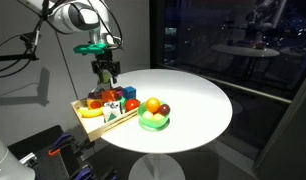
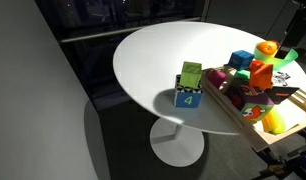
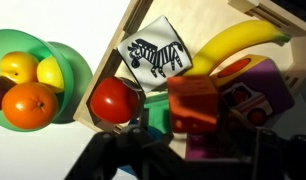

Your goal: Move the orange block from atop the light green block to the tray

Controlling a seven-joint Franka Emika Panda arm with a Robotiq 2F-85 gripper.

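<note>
The small orange-red cube block [image 3: 196, 103] seems light and stiff; I would grip its flat opposite sides. My pincer [image 1: 109, 76] is apart.

Tray [image 3: 110, 62] is packed in the wrist view: zebra block [image 3: 153, 55], banana [image 3: 238, 42], red ball [image 3: 115, 100], orange block [image 3: 196, 103] and purple block [image 3: 263, 90] sit close together, with hardly any bare floor between them (access from above only). Green bowl [image 1: 153, 125] of fruit sits just beside the tray and blocks a low sideways pass there. Light green block [image 2: 191, 72] and blue block [image 2: 189, 97], touching, stand right beside the tray. Table [image 1: 198, 100] beyond the bowl is open.
</note>
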